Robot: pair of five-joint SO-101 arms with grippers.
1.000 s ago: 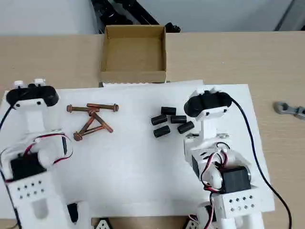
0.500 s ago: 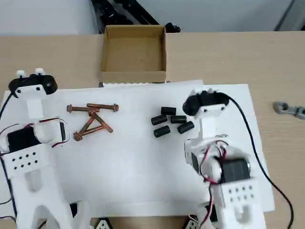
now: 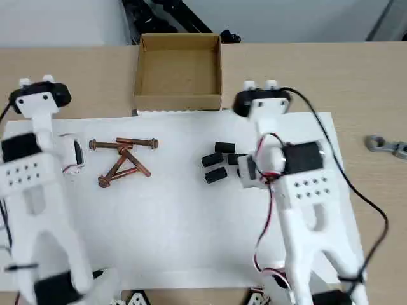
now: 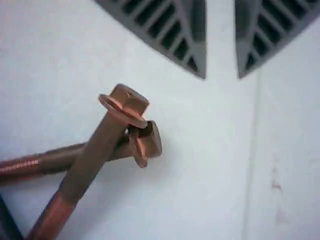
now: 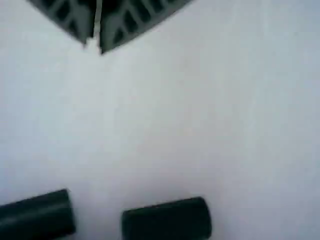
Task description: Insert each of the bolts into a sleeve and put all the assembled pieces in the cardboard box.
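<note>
- Left gripper [image 4: 221,67] is hanging over the white sheet [image 3: 172,222] with its jaws standing a little apart and nothing between them. It is pointing down just beside the heads of two crossed bolts, which reads as lining up for a pick.
- Right gripper [image 5: 95,44] is hovering with its jaws drawn almost together and carrying nothing. It is sitting near two of the black sleeves [image 5: 165,217], probably so that it can take one once a bolt is in hand.
- The bolts [image 3: 121,159] are lying in a loose copper pile on the left part of the sheet, several crossing one another. In the left wrist view the upper bolt [image 4: 125,104] is resting its head over the lower bolt [image 4: 146,142]. I judge that this overlap is making a clean grab of a single bolt harder.
- The sleeves are lying on their sides in a small group on the right part of the sheet, well apart from the bolts. Each kind of part seems to be sitting on the side of the arm meant to handle it.
- The cardboard box [image 3: 178,101] is sitting open-topped just beyond the far edge of the sheet, roughly between the two arms, likely so that either can reach it.
- No bolt is sitting in a sleeve yet, so the task appears to be at its very beginning.
</note>
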